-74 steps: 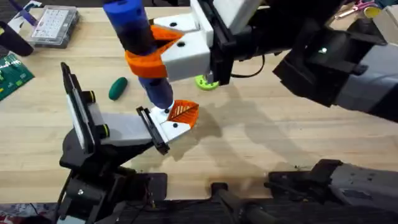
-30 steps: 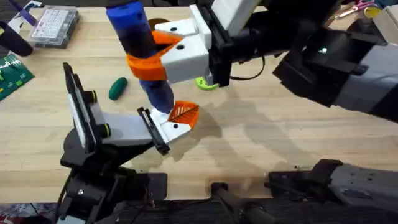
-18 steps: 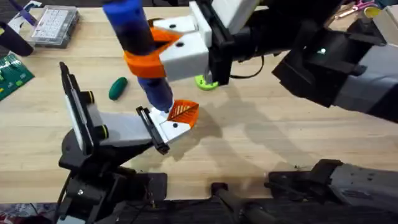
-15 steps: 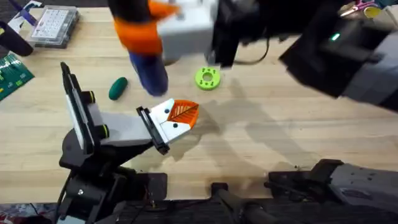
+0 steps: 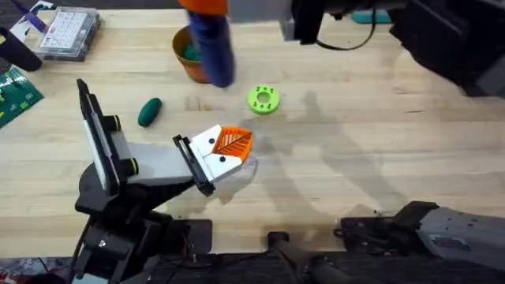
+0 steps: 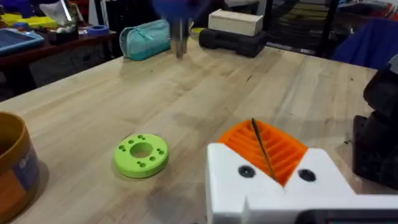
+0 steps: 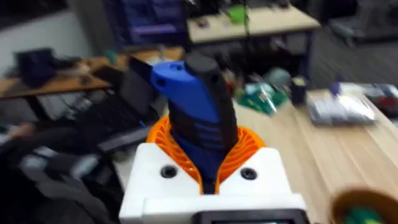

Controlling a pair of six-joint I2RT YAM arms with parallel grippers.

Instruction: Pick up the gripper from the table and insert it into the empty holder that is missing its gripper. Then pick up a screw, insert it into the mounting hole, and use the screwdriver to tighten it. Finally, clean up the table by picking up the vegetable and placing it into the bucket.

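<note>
1. Blue screwdriver (image 5: 210, 39), overhead:
   - It hangs above the table just beyond the green disc (image 5: 263, 99), toward the far edge, and overlaps the bucket (image 5: 183, 59).
   - Long axis is steep, with the butt up at the frame top. The bit end points down and slightly toward the disc.
   - Risk: bucket rim is well clear of the tip, but a low sweep could knock the bucket over.
   - The vegetable (image 5: 149, 111) lies on the wood, well apart from the disc on the side away from the R arm. Its oval axis sits diagonal.
   - The left gripper (image 5: 226, 148) sits near the disc on the base side.

2. Left wrist:
   - Its orange pads (image 6: 273, 149) are pressed together w/ nothing between them.
   - The disc (image 6: 141, 154) is just ahead.
   - The screwdriver bit (image 6: 180, 42) is blurred, beyond the disc, and points straight down at the table.
   - Risk: coming down fast, the bit could gouge the wood or skid off.

3. Right wrist:
   - The right gripper (image 7: 205, 163) is clamped round the screwdriver body (image 7: 198, 102), which runs up and away from the pads.
   - Risk: the tool is heavy and held only by friction. A quick swing could let it twist or slide in the pads, throwing the bit off line.
</note>
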